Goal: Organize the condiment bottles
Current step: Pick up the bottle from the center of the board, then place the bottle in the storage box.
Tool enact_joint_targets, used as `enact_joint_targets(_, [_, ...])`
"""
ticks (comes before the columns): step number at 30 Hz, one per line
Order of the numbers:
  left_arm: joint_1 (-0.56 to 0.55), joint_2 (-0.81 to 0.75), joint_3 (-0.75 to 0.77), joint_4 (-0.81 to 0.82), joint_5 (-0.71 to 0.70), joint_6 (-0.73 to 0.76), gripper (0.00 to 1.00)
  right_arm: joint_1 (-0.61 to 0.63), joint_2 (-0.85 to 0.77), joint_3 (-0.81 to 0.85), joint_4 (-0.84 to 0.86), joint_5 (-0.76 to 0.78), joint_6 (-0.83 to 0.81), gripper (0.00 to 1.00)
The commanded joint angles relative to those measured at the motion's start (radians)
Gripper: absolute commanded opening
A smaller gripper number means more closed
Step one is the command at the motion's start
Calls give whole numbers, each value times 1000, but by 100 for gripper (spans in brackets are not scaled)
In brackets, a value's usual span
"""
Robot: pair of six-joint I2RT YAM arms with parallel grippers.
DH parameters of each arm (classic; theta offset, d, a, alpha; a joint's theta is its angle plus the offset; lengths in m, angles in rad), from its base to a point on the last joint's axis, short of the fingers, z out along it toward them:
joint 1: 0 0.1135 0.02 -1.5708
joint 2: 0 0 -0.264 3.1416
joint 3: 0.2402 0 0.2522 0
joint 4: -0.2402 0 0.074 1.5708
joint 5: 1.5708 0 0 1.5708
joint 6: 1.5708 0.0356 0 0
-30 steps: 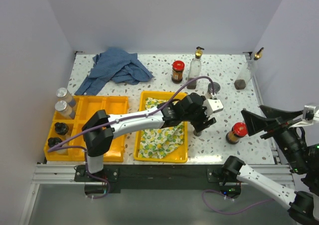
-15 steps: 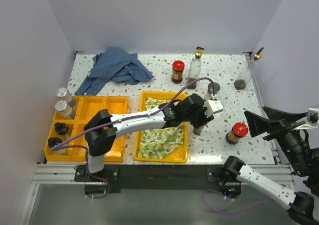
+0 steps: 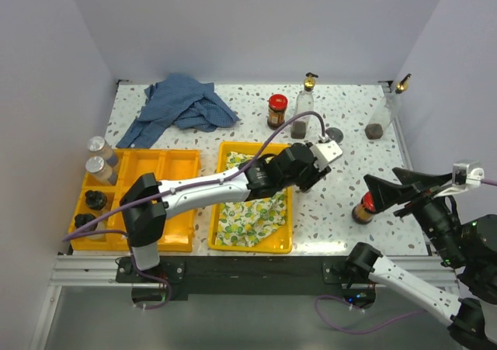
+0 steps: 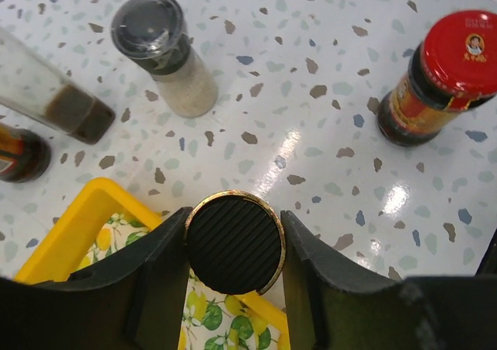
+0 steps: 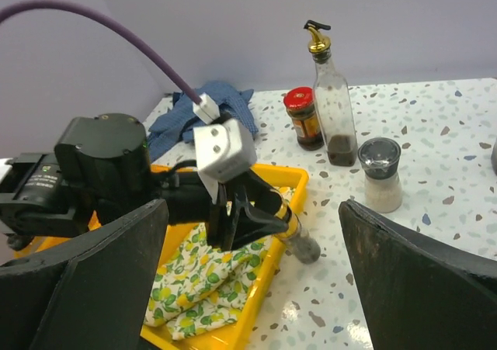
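Left tool [image 3: 311, 166]: closed on the black-capped bottle [image 4: 235, 244], pinching it just under the gold-rimmed cap.
Right tool [image 3: 380, 193]: spread wide and holding nothing, it hovers high above the worktop.
Divided tray [image 3: 155, 151]: probably your drop point. It lies to the left of the held bottle, with the cloth tray [image 3: 241, 145] between them. The stored bottles [image 3: 99, 166] stand along its left side.
Bottle position: low, just beside the cloth tray's right rim. You cannot tell whether its base clears the worktop [image 3: 342, 226].
Bottle axis: tilted, with the cap up toward the wrist and the base slanting down toward the right arm. You will likely need to level it before setting it down.
Nearer arm: the left arm for this carry, the right arm for the jar.
Change, left: from a second ago, the left tool has drawn back toward the far side and slightly left.
Change, right: the right tool has swung inward and now partly covers the jar in the top view.
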Motion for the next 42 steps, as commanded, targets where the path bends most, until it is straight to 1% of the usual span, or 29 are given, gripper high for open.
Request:
enact_joint_targets(1, [0,-130,36,80,-232,-82,0,1,29,-12,32,-31,26,96])
enact_joint_targets(3, [0,-151,36,52,-303,-96,0,1,29,-30,43,-40,33,96])
enact_joint_targets(4, [1,-168,36,42,-383,-99,0,1,28,-36,51,-40,38,96])
enact_joint_targets(6, [6,-186,39,-4,-467,-119,0,1,28,-56,54,-41,44,96])
enact_joint_targets(7, [23,-206,41,-23,-530,-128,0,1,31,-62,61,-41,46,96])
enact_joint_targets(8, [37,-217,43,-67,-552,-160,0,2,31,-66,63,-43,49,96])
enact_joint_targets(10, [99,-258,32,-116,-586,-206,0,2,35,-76,66,-43,50,96])
enact_joint_targets(11, [125,-275,23,-157,-584,-258,0,1,37,-78,68,-43,50,96])
enact_joint_targets(12, [183,-318,-5,-173,-580,-284,0,1,38,-78,68,-42,49,96])
enact_joint_targets(13, [213,-341,-25,-187,-580,-324,0,1,40,-78,68,-41,49,96])
enact_joint_targets(14, [239,-367,-46,-202,-583,-338,0,1,41,-81,68,-40,49,96])
enact_joint_targets(15, [289,-419,-92,-205,-604,-349,0,1,40,-84,68,-41,47,96])
enact_joint_targets(17, [337,-475,-138,-224,-629,-375,0,1,40,-92,71,-45,50,96])
enact_joint_targets(18, [390,-525,-173,-233,-655,-382,0,1,40,-95,77,-46,52,96])
enact_joint_targets(20, [452,-571,-206,-268,-679,-404,0,1,41,-98,78,-57,56,96])
enact_joint_targets(21, [519,-616,-238,-274,-683,-407,0,2,41,-98,78,-58,61,96])
enact_joint_targets(23, [584,-654,-264,-288,-681,-401,0,1,40,-102,83,-71,67,96])
enact_joint_targets(24, [642,-685,-282,-294,-681,-398,0,1,40,-105,91,-81,70,96])
enact_joint_targets(26, [696,-706,-301,-301,-681,-389,0,1,37,-127,101,-92,79,96])
enact_joint_targets(27, [749,-717,-322,-301,-669,-389,0,1,37,-133,112,-103,81,96])
enact_joint_targets(28, [776,-720,-333,-299,-655,-384,0,1,35,-141,117,-109,85,96])
enact_joint_targets(29, [847,-716,-365,-301,-632,-392,0,1,37,-151,120,-121,95,96])
enact_joint_targets(32, [902,-710,-408,-294,-595,-418,0,1,40,-153,120,-141,104,96])
enact_joint_targets(35, [928,-702,-447,-267,-594,-433,0,1,40,-158,129,-149,105,96])
enact_joint_targets(42, [995,-654,-480,-224,-580,-447,0,-1,34,-182,140,-169,116,96])
